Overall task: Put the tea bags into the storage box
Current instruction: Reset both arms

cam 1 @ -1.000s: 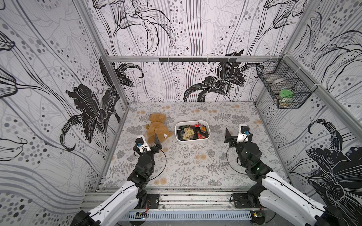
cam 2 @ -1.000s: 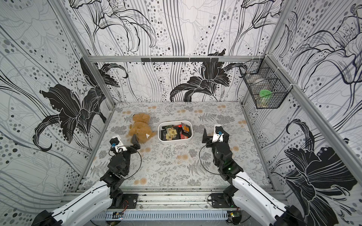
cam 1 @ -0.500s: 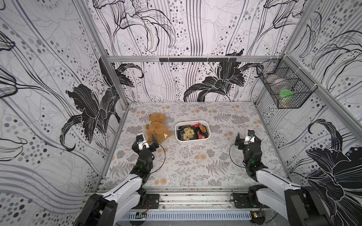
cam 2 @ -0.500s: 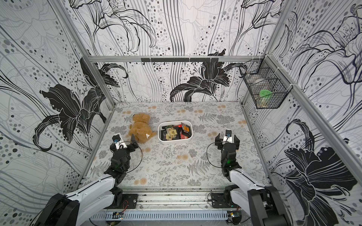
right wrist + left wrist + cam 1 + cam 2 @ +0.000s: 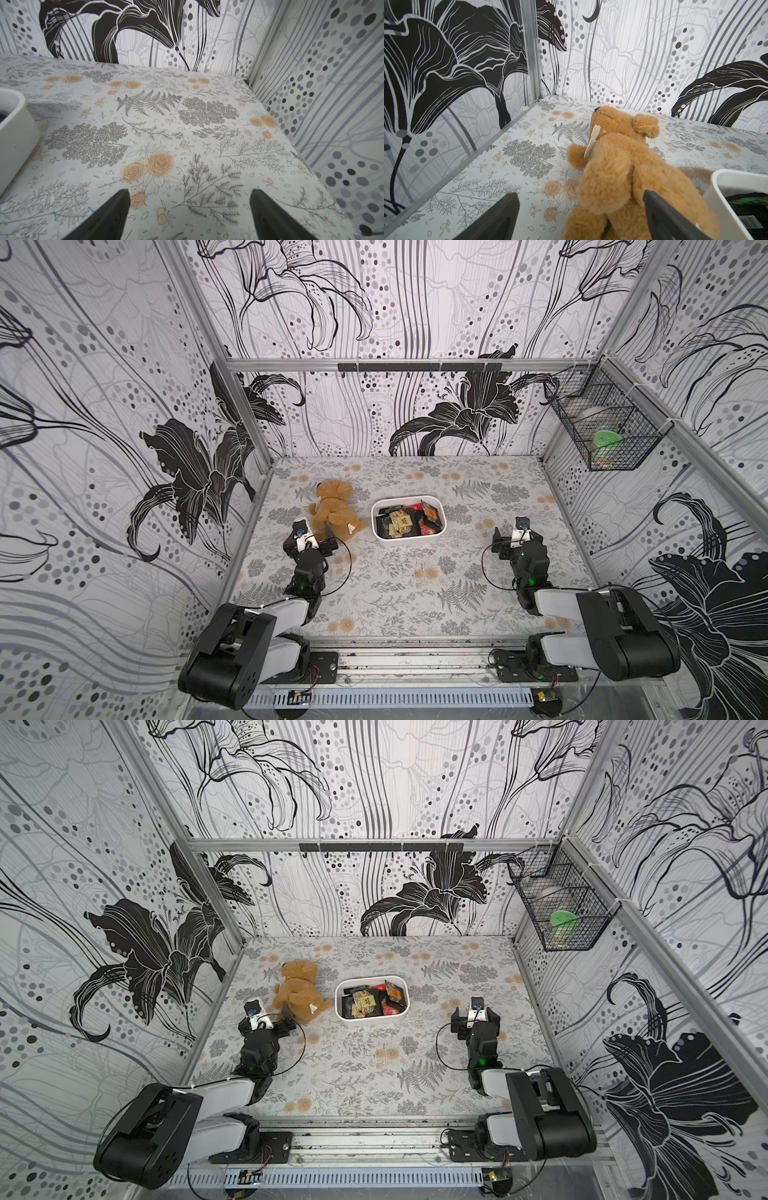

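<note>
Tea bags (image 5: 405,520): heaped inside storage box (image 5: 409,540), mid-counter (image 5: 415,593); none seen loose.
Teddy bear (image 5: 334,512): box's 9 o'clock.
Left claw (image 5: 309,542): 8 o'clock, released, empty, close by bear.
Right claw (image 5: 517,537): 4 o'clock, likewise.
Handling: task looks complete; any retreat should avoid nudging the box.

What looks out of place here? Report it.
The teddy bear lies tipped over beside the storage box. Inside, the tea bags lie jumbled, one orange-labelled sachet propped up against the wall. Nothing looks spilled or damaged.

Teddy bear (image 5: 333,512) on table (image 5: 399,589) — wire basket (image 5: 619,456) on wall (image 5: 698,364).
</note>
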Motion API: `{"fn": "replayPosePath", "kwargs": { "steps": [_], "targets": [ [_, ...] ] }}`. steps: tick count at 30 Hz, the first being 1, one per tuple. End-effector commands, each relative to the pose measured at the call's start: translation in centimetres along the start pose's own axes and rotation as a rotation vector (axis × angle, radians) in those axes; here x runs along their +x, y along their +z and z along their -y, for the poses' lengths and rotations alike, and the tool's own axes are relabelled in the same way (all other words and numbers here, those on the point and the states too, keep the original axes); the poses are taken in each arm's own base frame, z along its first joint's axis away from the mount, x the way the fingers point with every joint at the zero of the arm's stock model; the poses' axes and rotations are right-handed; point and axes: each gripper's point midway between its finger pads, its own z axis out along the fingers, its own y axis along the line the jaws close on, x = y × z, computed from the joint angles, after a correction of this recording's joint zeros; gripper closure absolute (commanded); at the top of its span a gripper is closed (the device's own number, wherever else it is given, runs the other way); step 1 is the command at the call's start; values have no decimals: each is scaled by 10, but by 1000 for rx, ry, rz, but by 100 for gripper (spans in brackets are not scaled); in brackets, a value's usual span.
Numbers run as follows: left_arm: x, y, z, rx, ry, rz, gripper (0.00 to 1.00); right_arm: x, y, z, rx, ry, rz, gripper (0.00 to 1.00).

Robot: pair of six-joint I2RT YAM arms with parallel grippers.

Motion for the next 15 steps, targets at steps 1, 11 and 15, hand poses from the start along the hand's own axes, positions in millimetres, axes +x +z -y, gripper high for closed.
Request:
{"fn": "replayPosePath", "kwargs": {
  "steps": [1, 11, 15],
  "targets": [
    [-27, 0, 5, 51, -23, 118, 3, -17, 11, 5, -8, 20, 53, 4],
    [-7, 22, -6, 22, -47, 80, 3, -7, 17, 3, -99, 51, 49, 4],
    [-6, 28, -10, 35, -74, 56, 3, -7, 18, 5, -98, 61, 41, 4]
  ]
}}
